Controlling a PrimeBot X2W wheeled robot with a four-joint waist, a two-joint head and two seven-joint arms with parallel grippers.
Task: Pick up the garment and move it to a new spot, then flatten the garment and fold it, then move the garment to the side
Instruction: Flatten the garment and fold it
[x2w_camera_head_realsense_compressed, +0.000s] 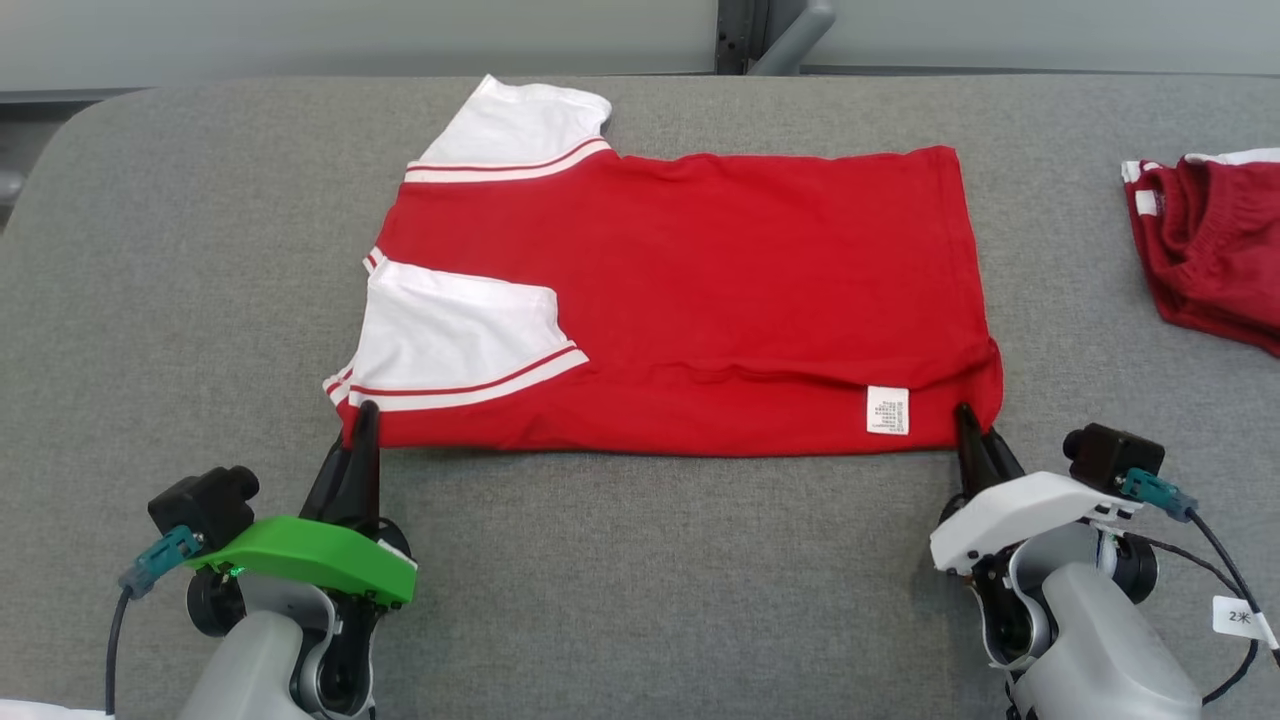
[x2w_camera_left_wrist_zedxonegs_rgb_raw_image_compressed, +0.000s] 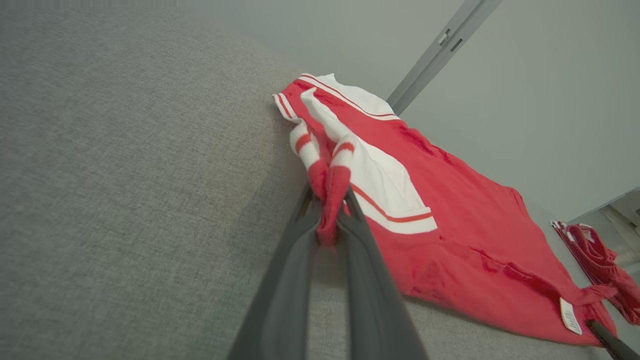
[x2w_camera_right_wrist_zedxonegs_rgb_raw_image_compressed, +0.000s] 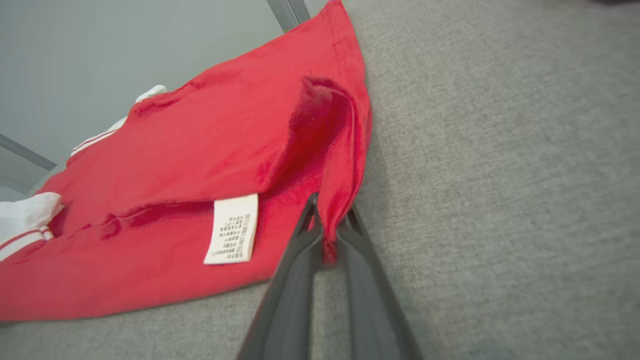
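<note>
one red garment with white sleeves and red-and-white striped cuffs. head view: it lies spread flat on the grey fabric surface, sleeve end toward the robot's left, hem toward its right. the near sleeve is folded in over the red body; the far sleeve sticks out at the back edge. a white care label shows near the front right corner. the left gripper, under a green wrist cover, is closed on the front left corner of the garment at the striped cuff. the right gripper, under a white wrist cover, is closed on the front right corner at the hem. a darker red garment lies crumpled at the right edge of the surface, well apart from the first. left wrist view: two dark fingers pinch a bunched tuck of red and striped cloth, drawn up into a ridge. the rest of the garment trails away to the right and lies flat, with the care label and the tip of the right gripper at its far corner and the darker red garment beyond. right wrist view: two dark fingers clamp a narrow fold of red hem cloth, which rises in a small ridge above the tips. the care label sits just left of the fingers, a white sleeve at the far left, bare grey surface to the right.
</note>
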